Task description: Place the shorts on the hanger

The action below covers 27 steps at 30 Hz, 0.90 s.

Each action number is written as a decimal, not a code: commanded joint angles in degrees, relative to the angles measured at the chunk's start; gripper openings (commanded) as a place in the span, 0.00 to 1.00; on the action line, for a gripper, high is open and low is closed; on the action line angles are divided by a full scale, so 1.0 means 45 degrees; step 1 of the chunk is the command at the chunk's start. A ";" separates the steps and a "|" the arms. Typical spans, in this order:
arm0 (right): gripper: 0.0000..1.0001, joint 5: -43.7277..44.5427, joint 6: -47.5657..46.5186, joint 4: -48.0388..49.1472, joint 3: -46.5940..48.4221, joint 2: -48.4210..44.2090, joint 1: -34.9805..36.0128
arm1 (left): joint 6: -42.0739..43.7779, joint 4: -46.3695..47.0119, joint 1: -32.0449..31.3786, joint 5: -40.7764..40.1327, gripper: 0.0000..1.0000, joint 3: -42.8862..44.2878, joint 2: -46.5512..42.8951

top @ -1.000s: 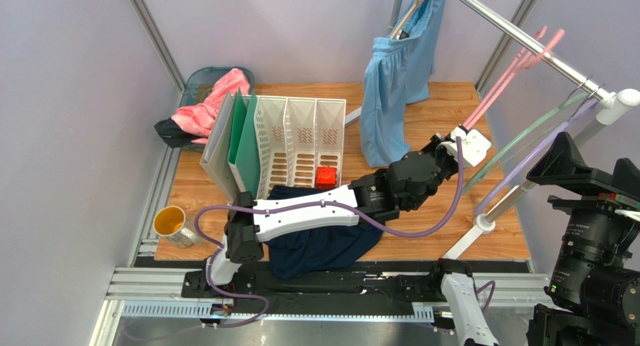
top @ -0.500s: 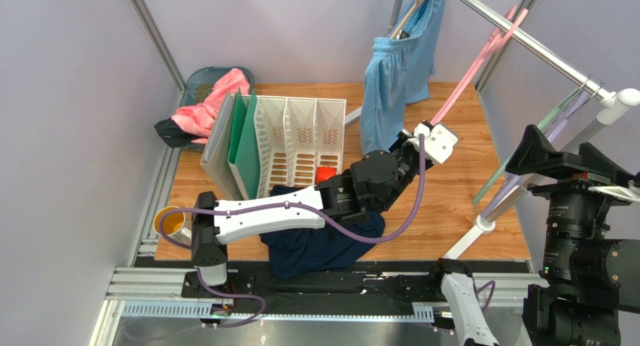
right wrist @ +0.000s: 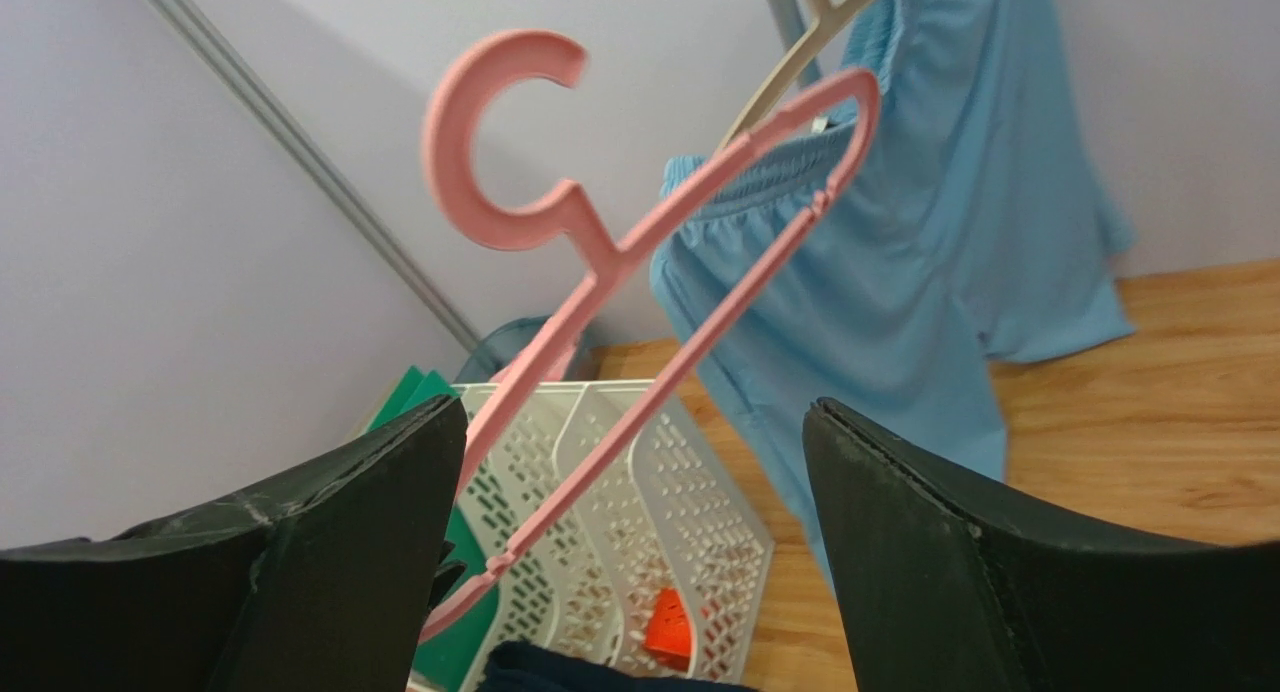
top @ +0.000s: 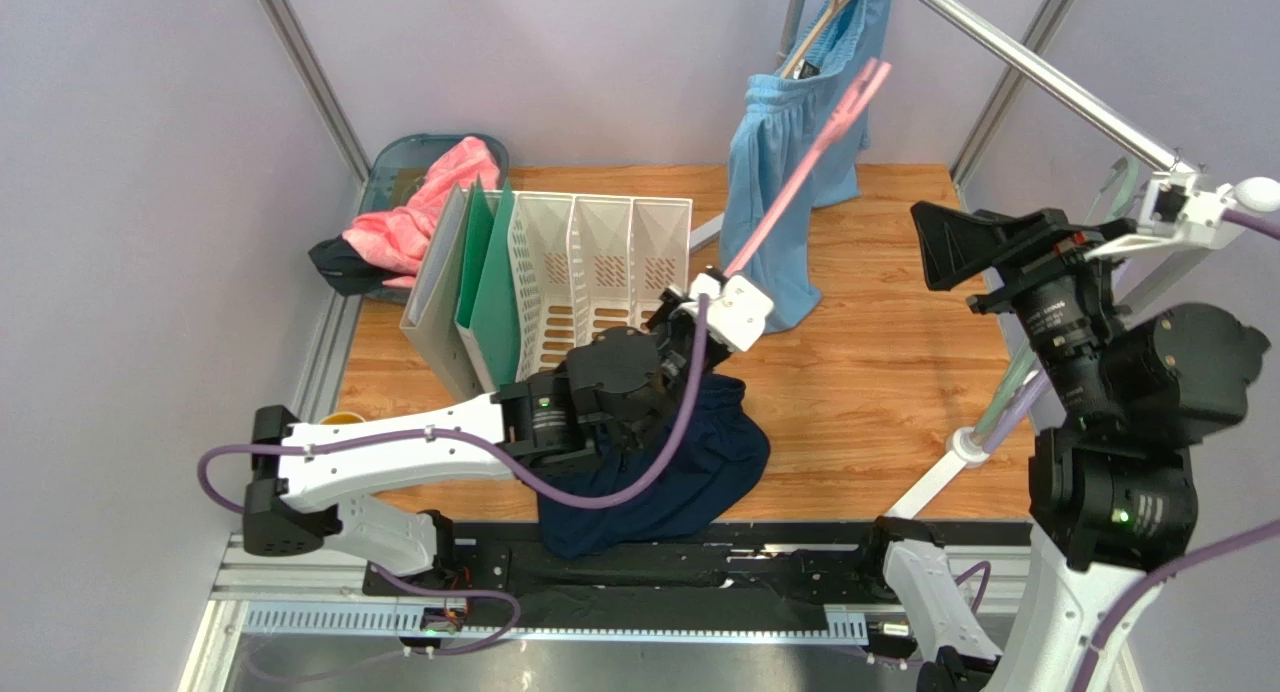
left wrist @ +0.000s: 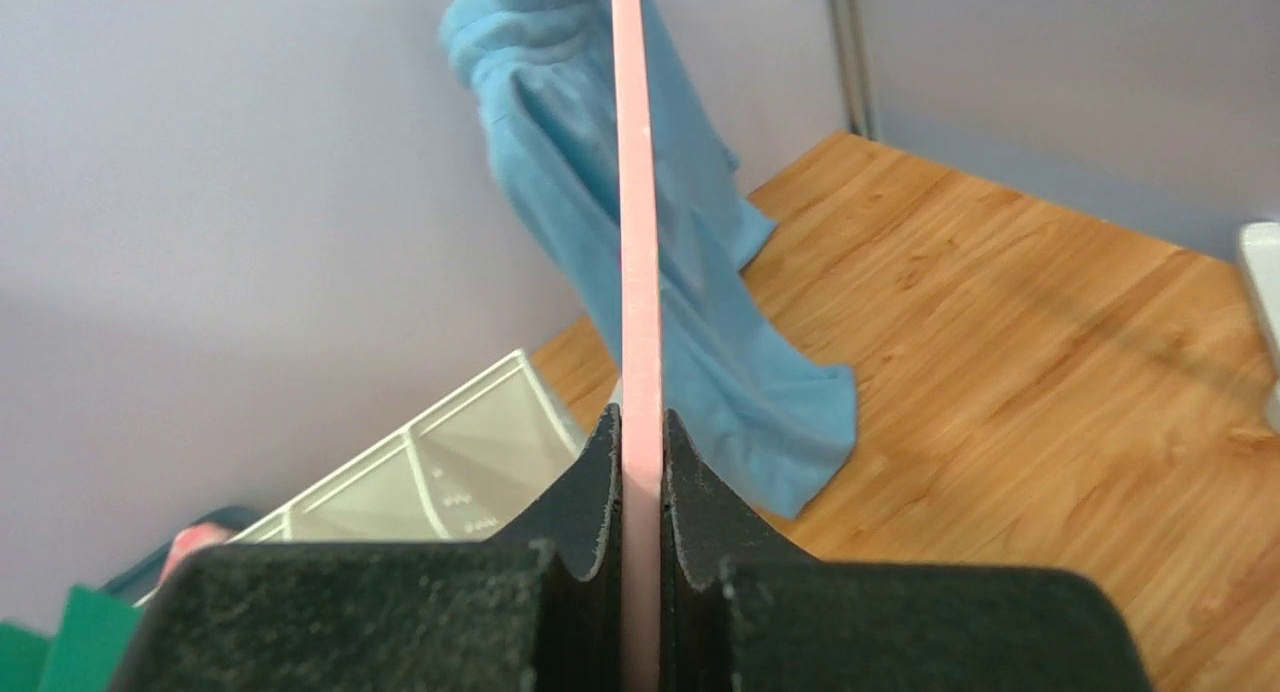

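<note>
Clamping hanger (top: 796,175) – left gripper (left wrist: 642,467) | hook up-right | right gripper (right wrist: 631,557) agape – empty

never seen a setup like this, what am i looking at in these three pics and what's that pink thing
It is a robot with two arms fixed at the near edge of a wooden table. One picture looks down from above and behind the arms. The other two come from small cameras on each wrist, so the dark shapes at the bottom of those are the gripper fingers.

The pink thing is a plastic hanger. The left gripper is shut on its thin bar and holds it up in the air. The right gripper is open, holds nothing, and faces the hanger.

On the table lie navy shorts under the left arm, beside a white file rack with green folders. Light blue shorts hang from a rail at the back.
</note>
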 commanded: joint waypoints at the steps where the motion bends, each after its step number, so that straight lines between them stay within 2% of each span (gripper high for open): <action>1: 0.88 -0.1242 0.2402 0.2208 -0.1188 0.0047 0.0025 | 0.0836 0.0382 0.0036 -0.1141 0.00 -0.0685 -0.0943; 2: 0.88 -0.1281 0.3101 0.2619 -0.1482 -0.0012 0.0044 | 0.1088 0.0516 0.0055 -0.1182 0.00 -0.1073 -0.1061; 6: 0.87 -0.1340 0.3714 0.3911 -0.2013 0.0512 0.0278 | 0.2316 0.1298 0.0075 -0.1240 0.00 -0.1643 -0.1336; 16: 0.88 0.1059 0.1645 0.4752 -0.0744 0.2192 0.4316 | 0.4409 0.2079 0.0290 -0.1904 0.00 -0.1410 -0.0673; 21: 0.88 0.2134 0.0885 0.4811 -0.0528 0.2663 0.5531 | 0.5426 0.2782 0.0290 -0.2334 0.00 -0.1273 -0.0068; 24: 0.85 0.3794 0.0764 0.4130 -0.0508 0.2839 0.5904 | 0.5485 0.2764 0.0251 -0.2159 0.00 -0.1292 -0.0067; 27: 0.74 0.4870 0.0998 0.3951 -0.0645 0.2937 0.5885 | 0.5738 0.2841 0.0076 -0.2081 0.00 -0.1331 0.0031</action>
